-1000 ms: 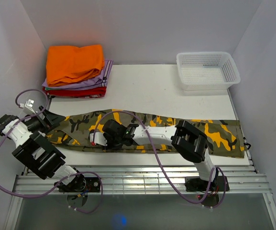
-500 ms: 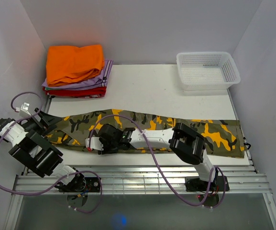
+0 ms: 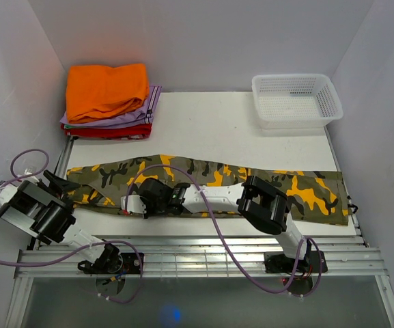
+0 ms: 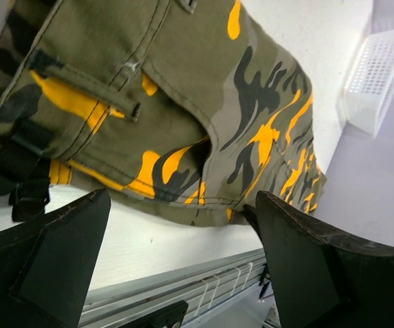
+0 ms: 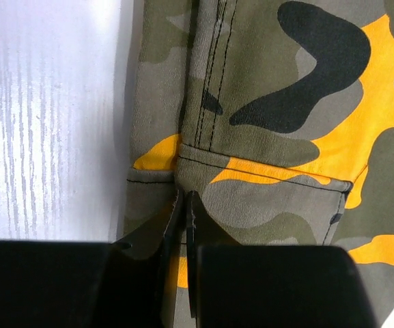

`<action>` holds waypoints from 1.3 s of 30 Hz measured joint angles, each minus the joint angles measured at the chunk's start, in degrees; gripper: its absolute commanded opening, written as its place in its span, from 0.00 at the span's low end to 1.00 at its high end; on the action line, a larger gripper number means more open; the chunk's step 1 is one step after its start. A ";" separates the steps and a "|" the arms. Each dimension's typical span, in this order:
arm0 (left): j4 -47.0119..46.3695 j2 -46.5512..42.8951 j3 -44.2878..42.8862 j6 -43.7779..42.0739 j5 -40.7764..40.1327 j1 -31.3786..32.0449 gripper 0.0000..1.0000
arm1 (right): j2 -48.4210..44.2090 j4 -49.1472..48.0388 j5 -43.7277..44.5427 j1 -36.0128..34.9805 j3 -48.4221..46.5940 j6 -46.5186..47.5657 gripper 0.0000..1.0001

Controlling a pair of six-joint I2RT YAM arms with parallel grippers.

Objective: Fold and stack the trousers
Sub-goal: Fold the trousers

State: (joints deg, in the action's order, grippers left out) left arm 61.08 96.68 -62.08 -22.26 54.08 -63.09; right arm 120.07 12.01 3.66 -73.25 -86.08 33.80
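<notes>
Right gripper (image 5: pixel 185 205) pinches the near seam edge of the trousers (image 3: pixel 306 191), which lie stretched lengthwise along the front of the table (image 3: pixel 231 130). Left gripper (image 4: pixel 183 198) hangs spread wide over the waist end. A clean fold likely needs both layers caught and the edge kept straight.

White arms (image 3: pixel 214 193) with black joints (image 3: pixel 261 206), purple cables (image 3: pixel 212 222), black end effectors (image 4: pixel 181 205).
</notes>
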 measured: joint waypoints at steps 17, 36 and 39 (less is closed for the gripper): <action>-8.39 -0.98 5.77 4.37 -2.60 -0.13 0.98 | 1.07 0.31 0.48 1.25 -2.73 -0.39 0.08; -21.66 -0.35 10.10 14.53 -4.50 -0.07 0.98 | 1.07 1.66 -0.44 1.25 -3.74 -0.66 0.08; -23.34 -0.35 10.21 16.26 -6.14 -0.04 0.98 | 1.05 1.73 -0.48 1.25 -3.82 -0.66 0.08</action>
State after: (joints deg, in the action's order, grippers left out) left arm 37.74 96.33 -51.88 -6.00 47.94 -63.13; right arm 121.12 13.74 3.18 -72.01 -89.91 33.15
